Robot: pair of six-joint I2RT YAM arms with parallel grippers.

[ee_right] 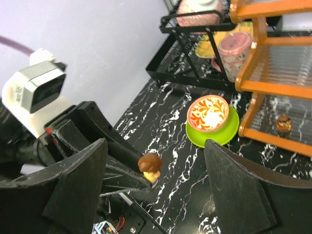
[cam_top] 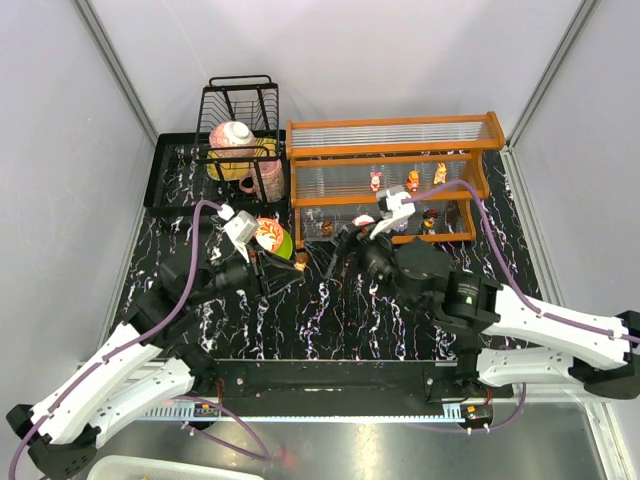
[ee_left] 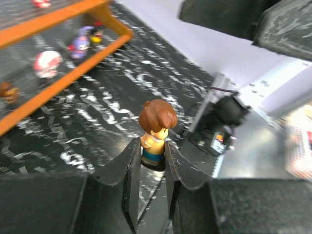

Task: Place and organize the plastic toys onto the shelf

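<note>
Above the black marbled table, the left fingers, matte and wedge-shaped, pinch a glossy brown-haired plastic toy at its waist near centre, the broad right fingers gape wide and empty facing it, and the orange-framed shelf of ribbed clear panels stands at one o'clock.

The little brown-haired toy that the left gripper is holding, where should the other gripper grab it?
By its round brown head. The left gripper pinches the brown-haired toy by its body, so only the head pokes out past the gripper's tip. The right gripper is open and facing it. It would probably do best to come in from the head end and close on the sides of the head.
</note>
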